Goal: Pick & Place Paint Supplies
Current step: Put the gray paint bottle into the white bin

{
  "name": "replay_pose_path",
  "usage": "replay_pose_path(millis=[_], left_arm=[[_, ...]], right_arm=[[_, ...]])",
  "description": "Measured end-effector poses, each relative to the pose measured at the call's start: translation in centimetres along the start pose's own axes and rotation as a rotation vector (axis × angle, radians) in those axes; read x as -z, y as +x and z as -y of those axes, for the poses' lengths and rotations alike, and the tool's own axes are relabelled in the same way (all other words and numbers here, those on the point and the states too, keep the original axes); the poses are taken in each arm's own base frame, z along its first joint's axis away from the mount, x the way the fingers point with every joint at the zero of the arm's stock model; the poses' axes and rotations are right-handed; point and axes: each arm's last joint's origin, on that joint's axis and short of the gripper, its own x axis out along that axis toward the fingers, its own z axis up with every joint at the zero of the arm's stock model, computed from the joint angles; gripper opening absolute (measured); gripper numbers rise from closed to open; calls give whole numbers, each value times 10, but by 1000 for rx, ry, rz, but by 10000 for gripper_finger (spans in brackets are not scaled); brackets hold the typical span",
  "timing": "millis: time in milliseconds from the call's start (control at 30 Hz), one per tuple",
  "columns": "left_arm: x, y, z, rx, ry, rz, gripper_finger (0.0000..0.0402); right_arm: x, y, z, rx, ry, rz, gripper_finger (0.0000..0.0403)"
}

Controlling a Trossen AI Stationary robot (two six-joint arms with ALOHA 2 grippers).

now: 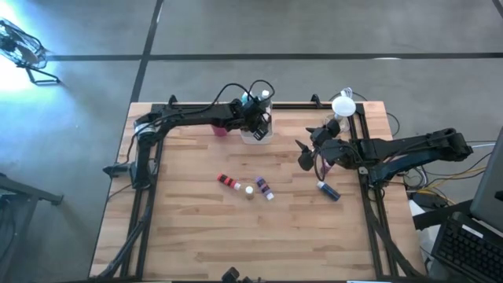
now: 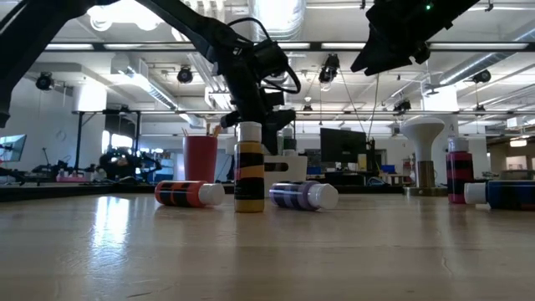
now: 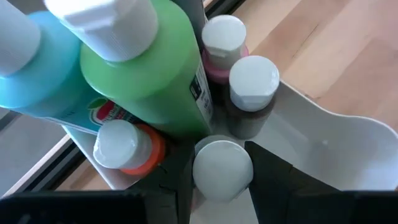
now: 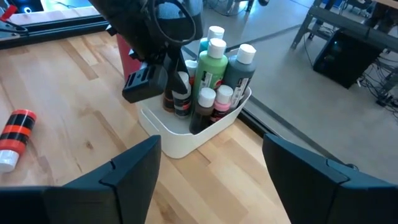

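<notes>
The left end effector (image 3: 222, 186) hangs over the white tray (image 4: 186, 140) at the far edge of the bench (image 1: 196, 228). Between its fingers (image 3: 280, 180) sits a white-capped bottle (image 3: 222, 169), with a finger close on each side of the cap; whether they press on the cap cannot be told. Just beyond that cap, inside the tray, stand an orange bottle (image 3: 134, 148), a dark bottle (image 3: 252, 93) and a pink bottle (image 3: 221, 46). A large green bottle (image 3: 155, 68) and a light blue bottle (image 3: 34, 74) rise behind them. A magenta cup (image 1: 219, 130) stands just beside the tray, on the side nearer the left arm's base.

The right end effector (image 4: 211, 180) is released, its fingers (image 4: 130, 171) spread wide with nothing between them. It hovers above the bench near the right edge, facing the tray. Ahead of it the tray holds the bottle cluster, with the left arm over it.

Loose supplies lie at mid-bench, well apart from the left end effector:
- a red bottle (image 1: 229, 182), on its side;
- a yellow-and-black bottle (image 2: 248, 171), upright;
- a purple bottle (image 1: 264, 187), on its side.

A blue bottle (image 1: 328, 190) lies just beside the right end effector, on the near side. Another upright bottle (image 2: 457, 171) stands near it.
</notes>
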Motion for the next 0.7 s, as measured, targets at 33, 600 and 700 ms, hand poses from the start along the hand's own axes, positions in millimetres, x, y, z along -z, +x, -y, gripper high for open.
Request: replay_pose_path(millis=[33, 600, 700], left_arm=[[0, 0, 0, 0, 2, 1, 121], [1, 4, -2, 21, 17, 21, 121], [2, 6, -3, 24, 14, 18, 125]], right_arm=[[0, 0, 0, 0, 0, 0, 272], [0, 0, 0, 0, -3, 0, 243], [0, 0, 0, 0, -3, 1, 253]])
